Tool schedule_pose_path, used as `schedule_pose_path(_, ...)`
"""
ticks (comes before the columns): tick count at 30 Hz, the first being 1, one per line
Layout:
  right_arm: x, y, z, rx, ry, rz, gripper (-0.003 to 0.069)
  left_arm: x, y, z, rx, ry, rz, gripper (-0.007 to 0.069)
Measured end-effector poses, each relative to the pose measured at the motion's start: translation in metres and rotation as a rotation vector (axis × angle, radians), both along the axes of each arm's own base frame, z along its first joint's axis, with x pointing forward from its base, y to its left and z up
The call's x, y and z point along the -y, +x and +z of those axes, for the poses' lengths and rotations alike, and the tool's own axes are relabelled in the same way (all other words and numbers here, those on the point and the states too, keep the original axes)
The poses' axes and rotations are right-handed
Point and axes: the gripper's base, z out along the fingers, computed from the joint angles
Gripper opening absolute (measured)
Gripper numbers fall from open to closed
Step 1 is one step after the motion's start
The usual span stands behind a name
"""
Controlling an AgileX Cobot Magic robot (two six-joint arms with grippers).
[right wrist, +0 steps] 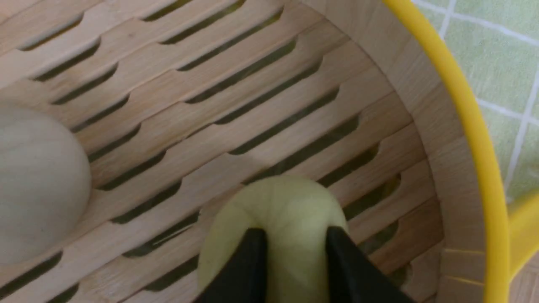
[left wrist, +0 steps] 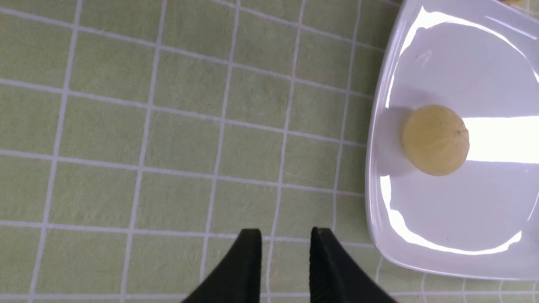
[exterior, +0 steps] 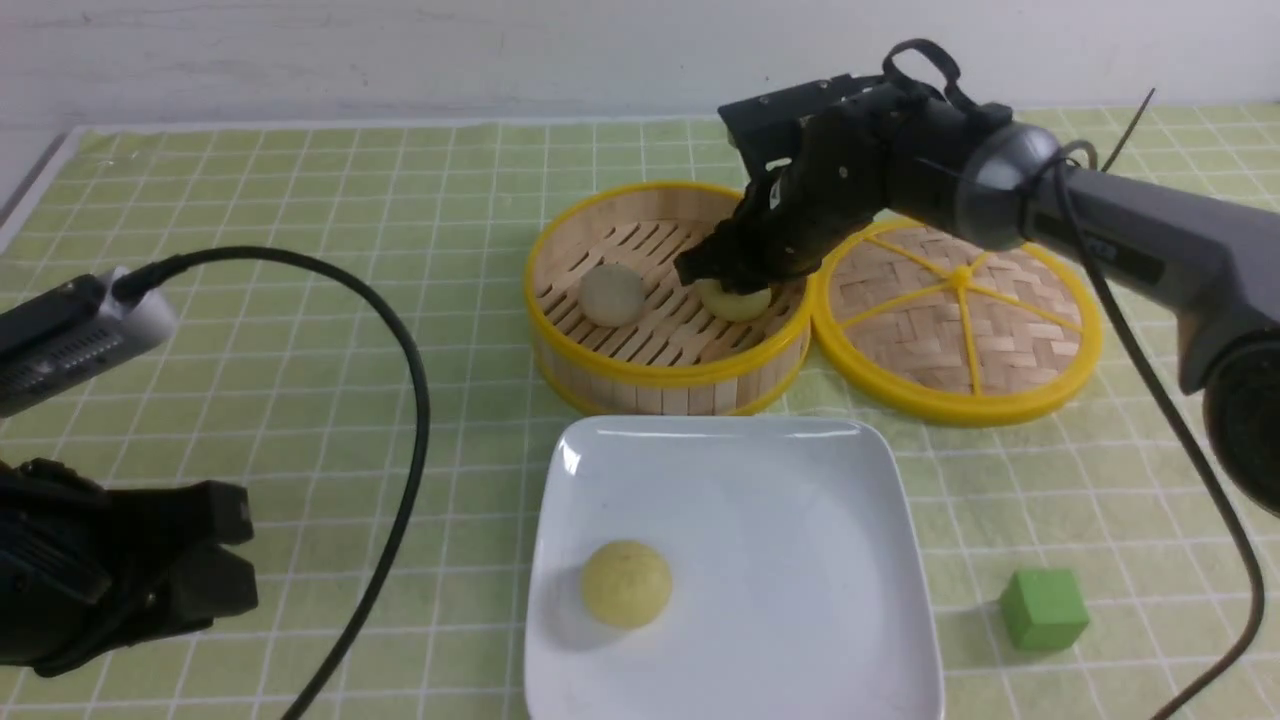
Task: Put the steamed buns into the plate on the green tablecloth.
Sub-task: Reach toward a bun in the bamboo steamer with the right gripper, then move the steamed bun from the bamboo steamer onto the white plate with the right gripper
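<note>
Key relation: right pincer (right wrist: 297, 235) vs yellow bun (right wrist: 276, 214) in the steamer (exterior: 672, 374). Bun is straddled from above: one fingertip on each side of the dome, bun between them. In the wrist view the gap is narrower than the bun's full width, and the bun's top is seen bulging between the tips. Contact on both sides looks likely; a firm grip can't be confirmed, no lift visible, bun appears to be on the slats.

Long axis: none to speak of, bun is round, so jaw angle is judged non-critical. Centring across the dome matters more.

Bun sits in the right part of the steamer, near the wall on the lid (exterior: 965, 310) side. Grey bun (exterior: 612, 295) lies to its left, apart from it. Right arm is clearly the nearer one. Left pincer (left wrist: 285, 233) is held over the cloth (exterior: 330, 500), left of the plate (exterior: 735, 560), part-open with nothing between the tips.

One yellow bun (exterior: 626, 584) is already on the plate, left side. Two buns are left to move.

Next, as judged: grip settled, bun raised straight up past the yellow rim, then carried back toward the robot to the plate, just on the near side of the steamer. Risk: soft dome squeezed out if pinched too high; rim clipped if lift is cut short.
</note>
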Motion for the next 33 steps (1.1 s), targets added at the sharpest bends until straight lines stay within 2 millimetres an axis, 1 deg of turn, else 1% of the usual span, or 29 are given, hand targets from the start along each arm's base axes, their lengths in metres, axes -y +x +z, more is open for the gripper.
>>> schedule_pose_path(1, 0.0, -0.003, 0.006, -0.013, 0.017, -0.007, 0.006, 0.0, 0.0, 0.0, 0.0, 0.0, 0.0, 0.0204)
schedule_pose_path(2, 0.001, -0.006, 0.014, -0.022, 0.029, -0.011, 0.0028, 0.0, 0.0, 0.0, 0.0, 0.0, 0.0, 0.0206)
schedule_pose_path(4, 0.003, -0.013, 0.031, -0.045, 0.042, -0.012, 0.0017, 0.0, 0.0, 0.0, 0.0, 0.0, 0.0, 0.021)
schedule_pose_path(5, 0.006, -0.022, 0.054, -0.044, 0.047, -0.008, 0.0017, 0.0, 0.0, 0.0, 0.0, 0.0, 0.0, 0.0211)
schedule_pose_path(6, 0.008, -0.027, 0.064, -0.051, 0.044, -0.005, 0.0017, 0.0, 0.0, 0.0, 0.0, 0.0, 0.0, 0.0213)
schedule_pose_path(7, 0.013, -0.037, 0.085, -0.051, 0.044, -0.002, 0.0017, 0.0, 0.0, 0.0, 0.0, 0.0, 0.0, 0.0214)
schedule_pose_path(8, 0.019, -0.05, 0.112, -0.041, 0.047, 0.001, 0.0017, 0.0, 0.0, 0.0, 0.0, 0.0, 0.0, 0.0214)
schedule_pose_path(9, 0.025, -0.063, 0.132, -0.048, 0.042, 0.004, 0.0017, 0.0, 0.0, 0.0, 0.001, 0.0, 0.001, 0.0215)
schedule_pose_path(10, 0.03, -0.074, 0.147, -0.059, 0.038, 0.003, 0.0017, 0.0, 0.001, 0.0, 0.008, 0.0, 0.003, 0.0216)
schedule_pose_path(11, 0.038, -0.091, 0.164, -0.089, 0.035, -0.009, 0.0017, -0.001, 0.002, 0.001, 0.019, 0.003, 0.007, 0.0217)
schedule_pose_path(12, 0.045, -0.105, 0.171, -0.126, 0.032, -0.026, 0.0018, -0.001, 0.002, 0.001, 0.025, 0.003, 0.009, 0.0218)
schedule_pose_path(13, 0.045, -0.105, 0.169, -0.141, 0.028, -0.03, 0.0018, -0.001, 0.002, 0.001, 0.027, 0.003, 0.01, 0.0218)
schedule_pose_path(14, 0.05, -0.125, 0.169, -0.202, 0.019, -0.049, 0.002, -0.001, 0.003, 0.002, 0.038, 0.005, 0.014, 0.022)
schedule_pose_path(16, 0.049, -0.138, 0.147, -0.275, -0.008, -0.052, 0.0024, -0.001, 0.005, 0.002, 0.055, 0.006, 0.02, 0.0223)
schedule_pose_path(17, 0.047, -0.14, 0.145, -0.276, -0.006, -0.05, 0.0025, -0.001, 0.005, 0.003, 0.056, 0.006, 0.02, 0.0223)
schedule_pose_path(18, 0.035, -0.15, 0.111, -0.319, -0.012, -0.032, 0.0031, -0.002, 0.006, 0.003, 0.067, 0.007, 0.024, 0.0227)
schedule_pose_path(19, 0.035, -0.15, 0.107, -0.322, -0.011, -0.034, 0.0031, -0.002, 0.006, 0.003, 0.067, 0.007, 0.024, 0.0227)
schedule_pose_path(20, 0.028, -0.154, 0.092, -0.335, -0.007, -0.021, 0.0034, -0.002, 0.006, 0.003, 0.067, 0.007, 0.024, 0.0229)
schedule_pose_path(21, 0.021, -0.16, 0.067, -0.36, -0.004, -0.011, 0.0037, -0.002, 0.006, 0.003, 0.066, 0.009, 0.024, 0.0232)
schedule_pose_path(22, 0.013, -0.164, 0.048, -0.36, 0.017, -0.005, 0.0042, -0.002, 0.006, 0.002, 0.063, 0.009, 0.024, 0.0234)
schedule_pose_path(23, 0.01, -0.165, 0.036, -0.368, 0.025, -0.009, 0.0048, -0.002, 0.007, 0.002, 0.059, 0.009, 0.024, 0.0234)
schedule_pose_path(25, 0.006, -0.166, 0.019, -0.371, 0.044, -0.025, 0.0068, -0.002, 0.008, 0.0, 0.047, 0.009, 0.023, 0.0234)
schedule_pose_path(27, 0.005, -0.163, 0.004, -0.363, 0.056, -0.039, 0.0118, -0.002, 0.011, -0.003, 0.033, 0.01, 0.023, 0.0235)
schedule_pose_path(28, 0.004, -0.162, 0.0, -0.362, 0.057, -0.041, 0.0147, -0.002, 0.012, -0.004, 0.025, 0.01, 0.023, 0.0237)
schedule_pose_path(29, 0.004, -0.161, -0.005, -0.369, 0.053, -0.043, 0.0199, -0.002, 0.013, -0.005, 0.02, 0.01, 0.023, 0.0237)
schedule_pose_path(31, 0.004, -0.161, -0.007, -0.388, 0.04, -0.043, 0.03, -0.001, 0.014, -0.006, 0.014, 0.01, 0.023, 0.0237)
schedule_pose_path(32, 0.004, -0.162, -0.007, -0.392, 0.038, -0.043, 0.03, -0.001, 0.014, -0.006, 0.014, 0.01, 0.023, 0.0237)
schedule_pose_path(33, 0.005, -0.162, -0.005, -0.412, 0.027, -0.044, 0.0349, -0.001, 0.014, -0.006, 0.015, 0.01, 0.024, 0.0237)
